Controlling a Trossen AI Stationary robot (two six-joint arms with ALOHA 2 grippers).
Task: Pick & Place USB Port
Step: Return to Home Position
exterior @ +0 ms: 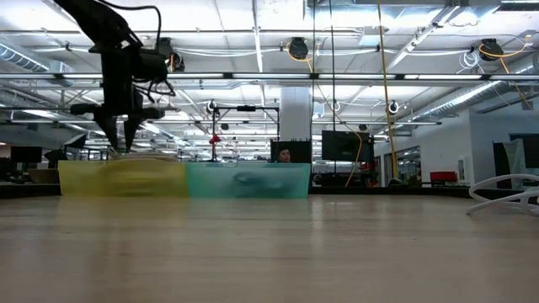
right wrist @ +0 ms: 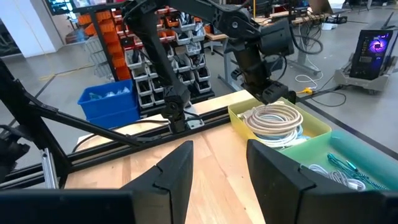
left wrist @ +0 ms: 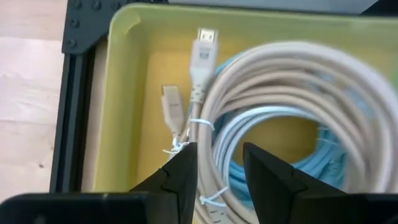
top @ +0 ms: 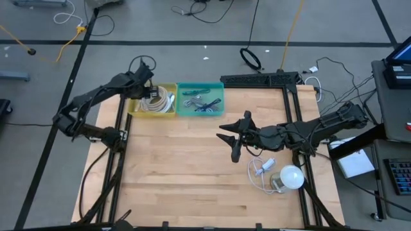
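- Hovering just above the yellow bin (top: 138,111) at the far left of the tabletop (top: 180,179): the left pincer (left wrist: 219,171), pointed down, fingers (left wrist: 181,180) spread apart, released, gripping nothing.
- Lying coiled inside that bin, directly under the left pincer: a beige HDMI cable (left wrist: 298,62), bound with thin white ties, its two plugs pointing toward the bin's wall.
- Showing through the middle of that coil and partly covered by it: a light blue cable (left wrist: 314,169).
- Standing against the yellow bin on its right, walls touching: the green bin (top: 217,110), holding a tangle of dark and blue cables (top: 199,102), too small to sort one from another.
- Hanging over bare wood right of centre, well apart from both bins: the right pincer (right wrist: 217,165), likewise spread open and empty, aimed across the tabletop toward the bins.
- Lying on the tabletop at the near right, close under the right arm: a white cable (top: 260,169) in a loose loop, just beside a round white object (top: 292,176), kind unclear.
- Seen level across the wood: both bins side by side along the far edge, the left pincer's tips just over the yellow rim, and behind the green bin, part of a person (exterior: 285,155) out in the room.
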